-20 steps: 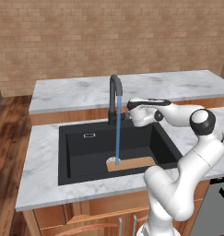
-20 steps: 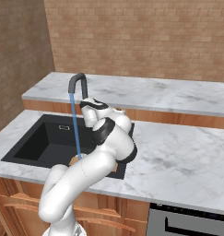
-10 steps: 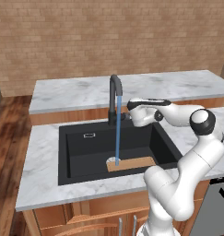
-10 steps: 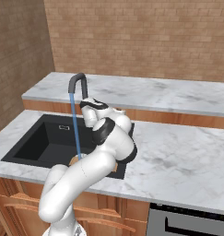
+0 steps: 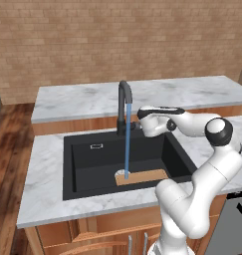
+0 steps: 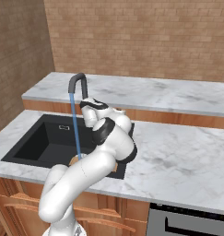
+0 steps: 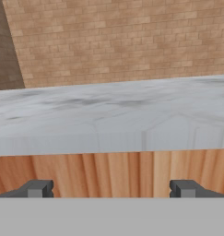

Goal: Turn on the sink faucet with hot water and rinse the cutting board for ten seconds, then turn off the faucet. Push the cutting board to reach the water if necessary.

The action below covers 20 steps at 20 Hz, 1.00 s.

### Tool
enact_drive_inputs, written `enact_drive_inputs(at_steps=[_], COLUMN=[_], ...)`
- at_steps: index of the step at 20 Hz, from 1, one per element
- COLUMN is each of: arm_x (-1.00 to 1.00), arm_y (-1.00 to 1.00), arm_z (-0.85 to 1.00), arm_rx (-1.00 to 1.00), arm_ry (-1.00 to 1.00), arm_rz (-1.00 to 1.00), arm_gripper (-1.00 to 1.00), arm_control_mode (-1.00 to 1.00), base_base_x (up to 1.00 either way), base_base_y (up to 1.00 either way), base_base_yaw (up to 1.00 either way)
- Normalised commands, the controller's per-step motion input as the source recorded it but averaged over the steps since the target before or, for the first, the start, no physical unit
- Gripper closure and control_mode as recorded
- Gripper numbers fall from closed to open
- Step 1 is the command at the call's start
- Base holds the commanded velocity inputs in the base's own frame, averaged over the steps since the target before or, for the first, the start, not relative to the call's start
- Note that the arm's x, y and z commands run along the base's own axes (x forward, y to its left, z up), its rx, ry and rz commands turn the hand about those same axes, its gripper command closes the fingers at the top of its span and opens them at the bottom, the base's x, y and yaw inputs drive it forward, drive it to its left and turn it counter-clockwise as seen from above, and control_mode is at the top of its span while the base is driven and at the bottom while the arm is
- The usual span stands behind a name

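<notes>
One blue stream of water [image 5: 127, 142] runs from the sink faucet [image 5: 124, 107] onto the cutting board [image 5: 142, 176].

The board lies flat at the near right of the black sink [image 5: 87, 164], the stream striking its left end. The gripper [image 7: 111, 188], beside the faucet's base, faces the marble ledge [image 7: 109, 120] and brick wall [image 7: 118, 41] with its fingers [image 7: 37, 188] spread wide, holding nothing.

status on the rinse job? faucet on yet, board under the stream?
Done: the sink faucet is on, and the water lands on the left end of the cutting board in the sink. In hand: the rinse, with the gripper open and parked beside the faucet. Left: turning the faucet off.
</notes>
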Motion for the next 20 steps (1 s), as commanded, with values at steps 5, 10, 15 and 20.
enact_drive_inputs(at_steps=[5,10,15,20], arm_x=[0.00,0.00,0.00,0.00], arm_y=[0.00,0.00,0.00,0.00], arm_z=[0.00,0.00,0.00,0.00], arm_rx=[0.00,0.00,0.00,0.00], arm_ry=[0.00,0.00,0.00,0.00], arm_rz=[0.00,0.00,0.00,0.00], arm_gripper=[-1.00,-1.00,-1.00,-1.00], arm_control_mode=[-1.00,-1.00,-1.00,-1.00], base_base_x=[0.00,0.00,0.00,0.00], base_base_y=[0.00,0.00,0.00,0.00], base_base_yaw=[0.00,0.00,0.00,0.00])
